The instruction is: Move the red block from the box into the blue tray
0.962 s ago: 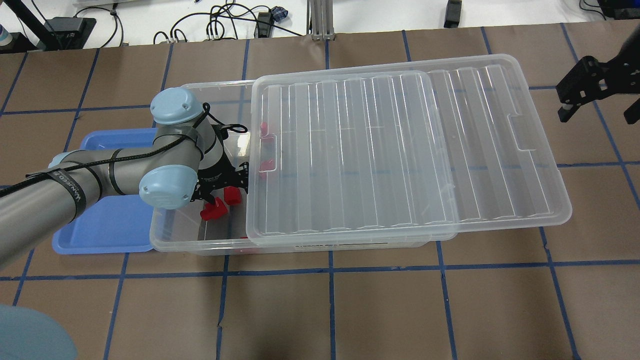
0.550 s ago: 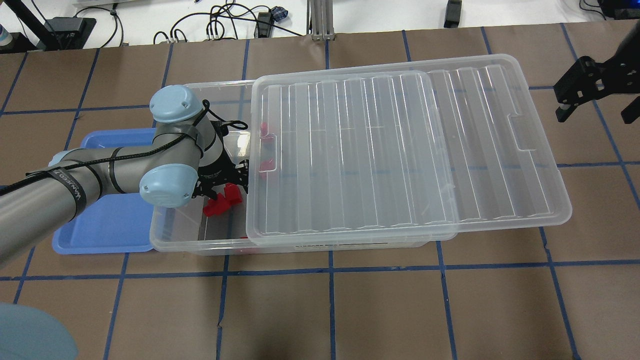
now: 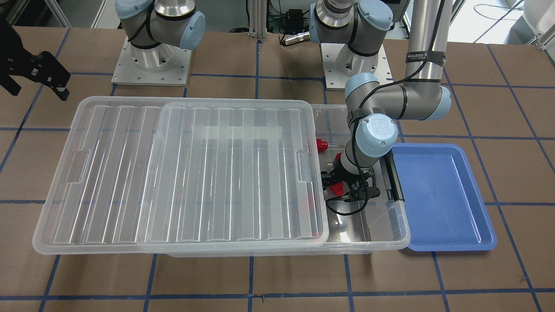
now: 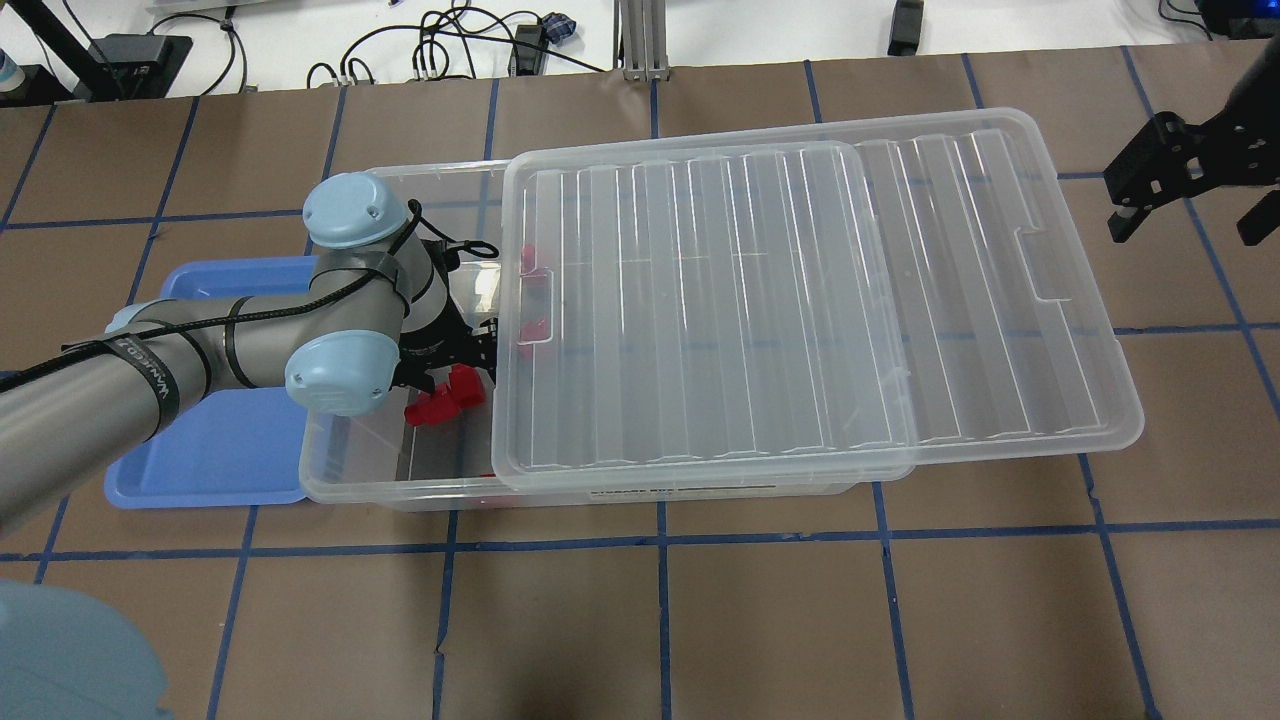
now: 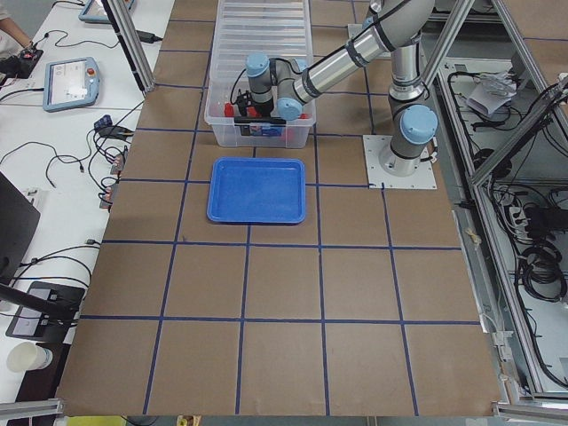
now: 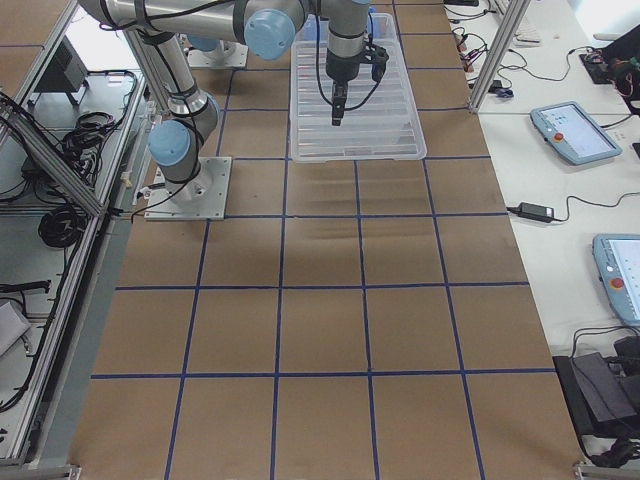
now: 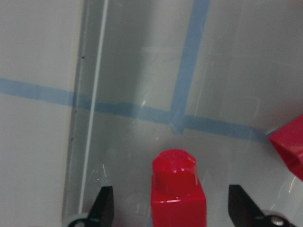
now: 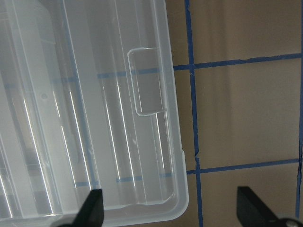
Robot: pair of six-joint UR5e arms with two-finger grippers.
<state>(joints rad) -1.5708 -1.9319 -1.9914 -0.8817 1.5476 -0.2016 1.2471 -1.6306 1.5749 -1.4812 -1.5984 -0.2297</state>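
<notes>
My left gripper is open inside the uncovered end of the clear box, its fingers on either side of a red block without touching it. In the overhead view the gripper is low over two red blocks on the box floor. The front view shows it next to a red block, with another red block near the lid's edge. The blue tray lies empty beside the box. My right gripper is open and empty, off the lid's far end.
The ribbed clear lid lies slid sideways over most of the box and overhangs its right end. More red blocks show dimly through the lid. The brown table has blue tape lines.
My left gripper has shifted slightly within the box's open end and closer around the red blocks. My right gripper has drifted a little to the left.
</notes>
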